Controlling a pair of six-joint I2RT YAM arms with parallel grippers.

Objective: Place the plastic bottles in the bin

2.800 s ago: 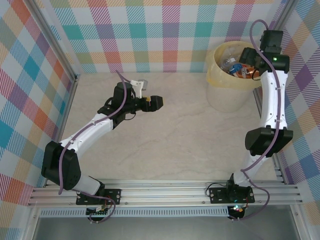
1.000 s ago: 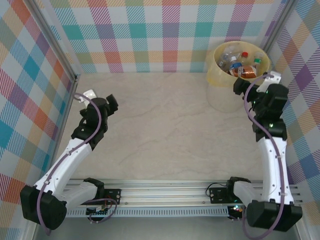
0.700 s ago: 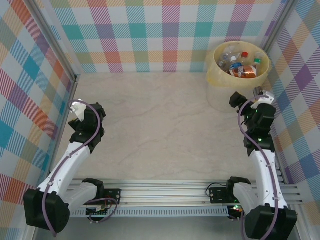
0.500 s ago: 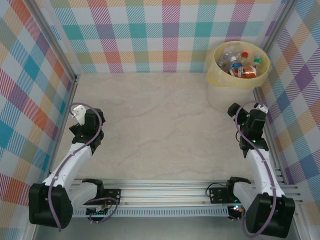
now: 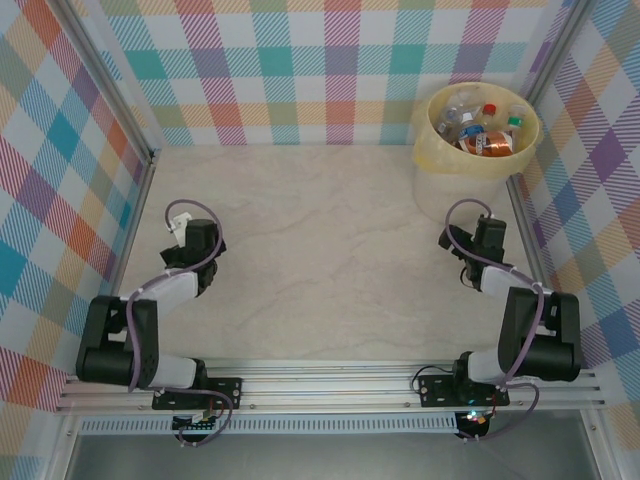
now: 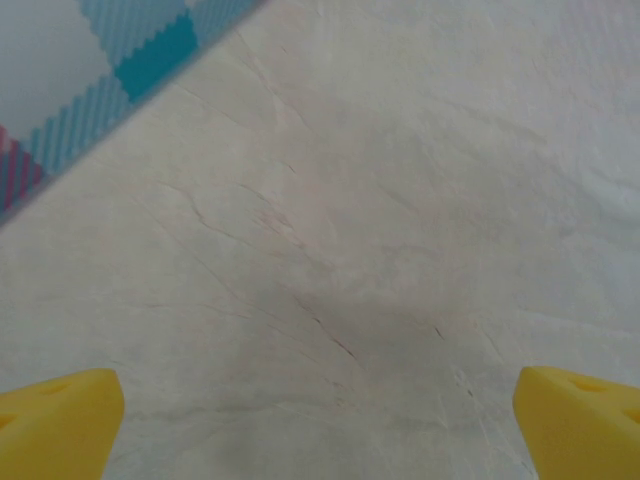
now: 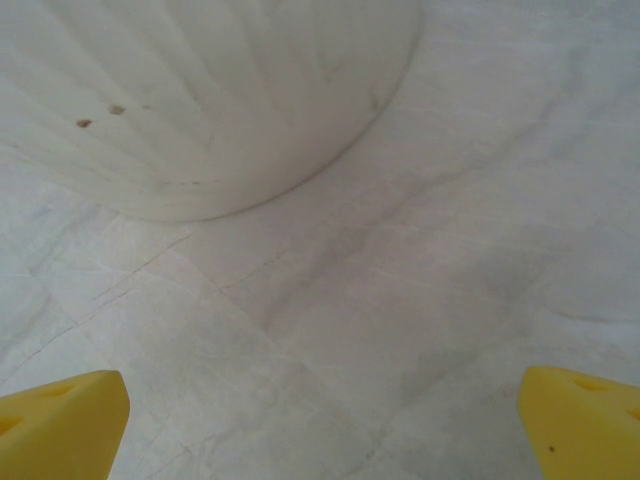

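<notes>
We see the left jaws and right jaws both spread wide, holding nothing above the worktop (image 5: 330,250), the bin (image 5: 450,190) just ahead of the right jaws with the plastic bottles (image 5: 478,125) heaped inside.

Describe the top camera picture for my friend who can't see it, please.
A big cream bin in the far right corner holds a pile of plastic bottles. The left arm and right arm sit folded near the front edge of the pale table, with bright checked walls around it.
</notes>
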